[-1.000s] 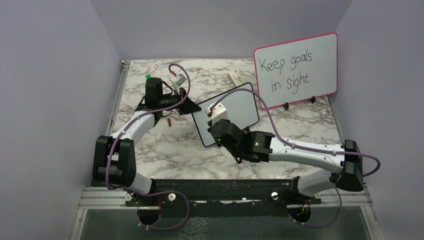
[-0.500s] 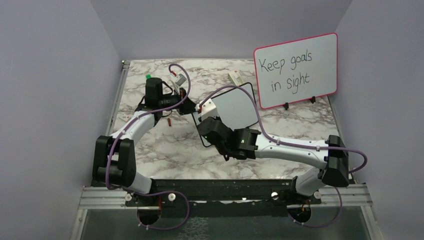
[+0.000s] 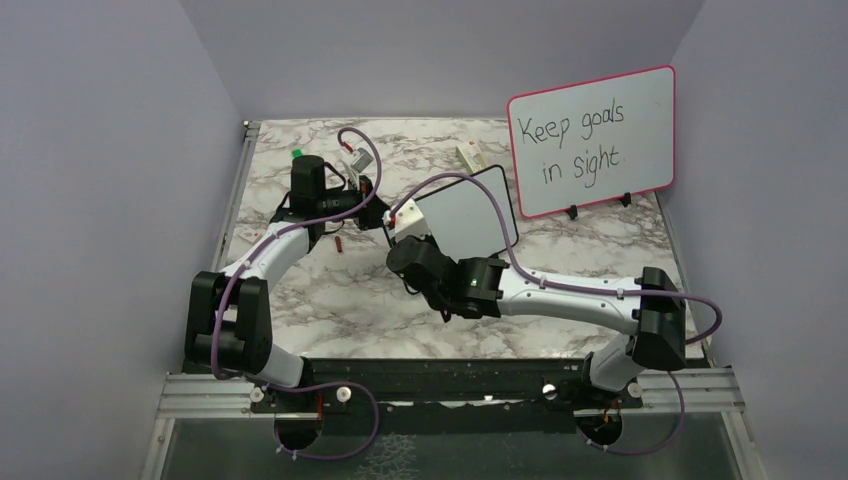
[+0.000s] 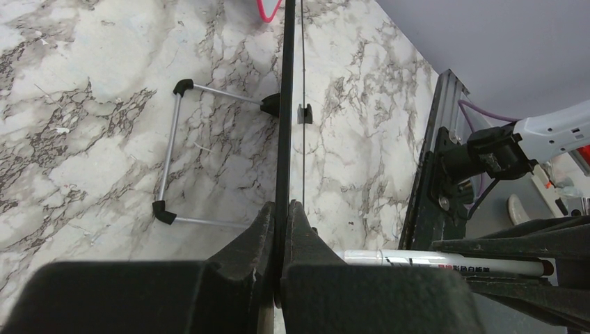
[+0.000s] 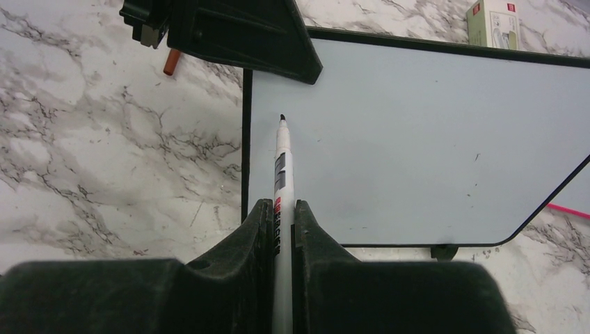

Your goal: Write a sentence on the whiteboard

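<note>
Right fingers [image 5: 259, 240]: pressed in on the barrel of a white marker [image 5: 281, 163], which is pinched between them and points straight ahead of the wrist. The dark tip is seen over the face of the whiteboard [image 5: 417, 132], just inside the black frame at its left edge. Whether the tip touches the face cannot be told.

Left fingers [image 4: 250, 247]: closed on the thin black edge of the whiteboard, one finger on each side of it. In the right wrist view these fingers are seen clamped on the same left edge, just beyond the marker tip.

The whiteboard face is recorded as a uniform pale grey with a few small dark specks. The board is tilted, with a thin wire stand [image 4: 172, 149] behind it; the stand's black-capped ends rest on the marble-patterned bench [image 3: 330, 300]. In the top view the whiteboard is located at mid bench, between the two wrists, with the right arm reaching in from the near right and the left arm from the near left.

A small red cylinder [image 5: 170, 62] lies on the bench beside the left fingers. A small white box [image 5: 495, 21] lies beyond the board's far edge. A larger pink-framed board [image 3: 590, 140] with black writing, "Keep goals in sight", stands at the far right of the bench, near the whiteboard's far right corner.
</note>
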